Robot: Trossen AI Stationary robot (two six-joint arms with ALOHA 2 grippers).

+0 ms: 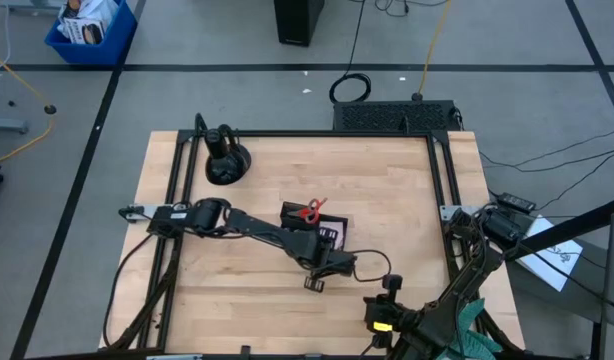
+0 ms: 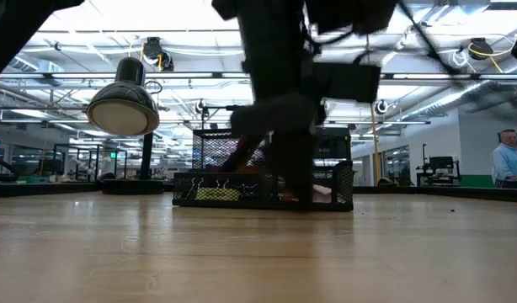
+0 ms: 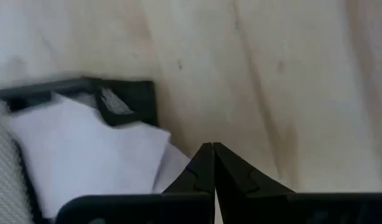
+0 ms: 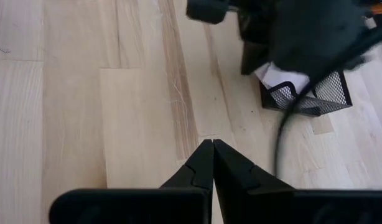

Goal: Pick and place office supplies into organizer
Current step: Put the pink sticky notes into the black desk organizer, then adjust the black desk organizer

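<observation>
The right gripper [image 4: 213, 144], fingers pinched together on nothing, waits at the near table edge. Farther in, the left gripper [image 3: 213, 147] hangs beside the small black mesh organizer [image 1: 332, 235] at the table's middle — clenched, empty. The task looks nearly done, I judge: no loose supplies show on the pale wooden tabletop [image 1: 387, 180]. Inside the organizer sit a white paper pad [image 3: 85, 149], a yellow-green piece [image 2: 216, 194] and red-handled scissors [image 1: 311, 209] — the rest I cannot make out.
</observation>
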